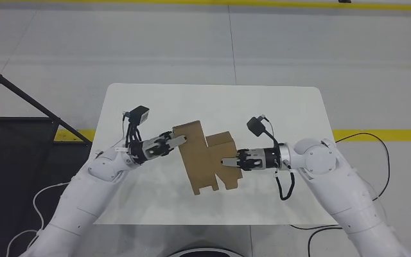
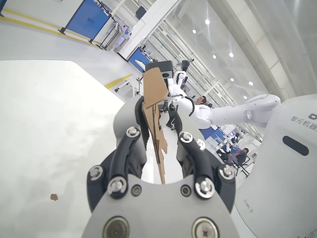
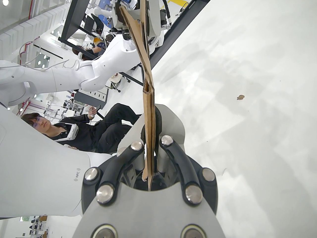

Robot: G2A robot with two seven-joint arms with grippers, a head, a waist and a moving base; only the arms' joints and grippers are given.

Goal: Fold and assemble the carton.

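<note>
Here's the carton, a flattened brown sheet with stepped flaps, broad face up over the middle of the white tabletop, stretched between the two arms. On the robot's right, the right claw has the carton's near-right edge, and the right wrist view settles it: the fingers are pinched hard together on the cardboard, the sheet running edge-on straight out from between them, no gap to speak of. Over on the other side, the left claw sits at the carton's far-left corner. The left wrist view tells a different story: the cardboard passes between the fingers and lies against one finger, while the other finger stands clear of it with daylight between, so this claw is spread around the edge, not clamped. From the same view the carton's layers show slightly parted at the corner, one flap angling away from the rest. Whether the sheet's underside touches the tabletop I cannot tell. One small brown scrap lies on the tabletop, well apart from the carton.
</note>
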